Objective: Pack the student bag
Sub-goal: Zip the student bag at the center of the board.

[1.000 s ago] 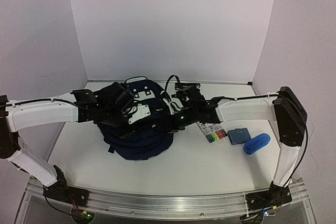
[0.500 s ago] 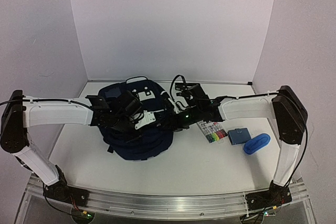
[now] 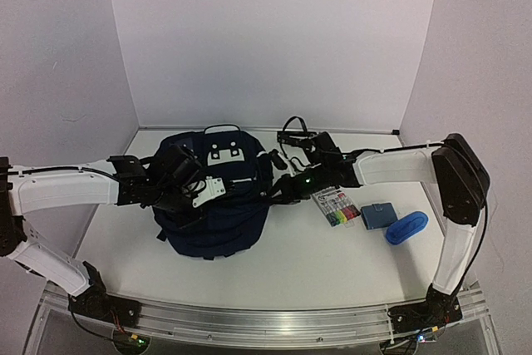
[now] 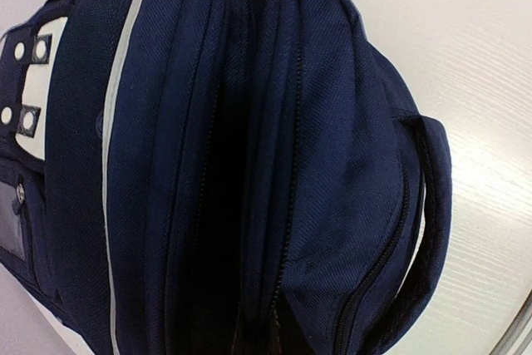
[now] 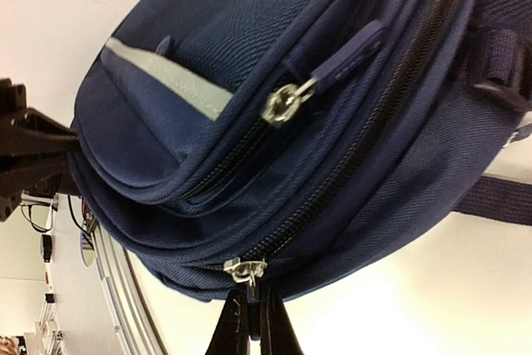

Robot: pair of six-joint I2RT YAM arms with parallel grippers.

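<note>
"Top external view, starting at the left: what is that arm doing?"

"The left gripper (image 3: 193,191) sits against the left flank of the large navy-blue fabric backpack with thin white stripes (image 3: 220,226). I cannot tell whether its jaws are parted or pinching cloth. Its own wrist camera shows seams and zip tracks."

"And where is the backpack?"

"It lies on the white table (image 3: 332,263), left of centre, between the two arms. The white patch with buckle slots (image 3: 223,154) faces up at the end nearer the back wall."

"The right side?"

"The right gripper (image 5: 249,313) is pinched tight on the lower silver zip pull (image 5: 243,270) at the bag's right edge. Further right, apart from the bag, lie a clear pack of coloured markers (image 3: 337,208), a small blue square pouch (image 3: 378,215) and a bright blue oval case (image 3: 406,228)."

"How will the bag handle?"

"Soft and slumping, I would judge, and light while unpacked. The woven cloth should not be slippery, and nothing about it looks fragile. Pulled by the zip alone, it would likely drag across the table. So one claw should pin the fabric just beside the track while the other draws the pull. For lifting, the dark webbing strap (image 5: 499,199) looks like the firm hold, since the panels would simply fold."
</note>
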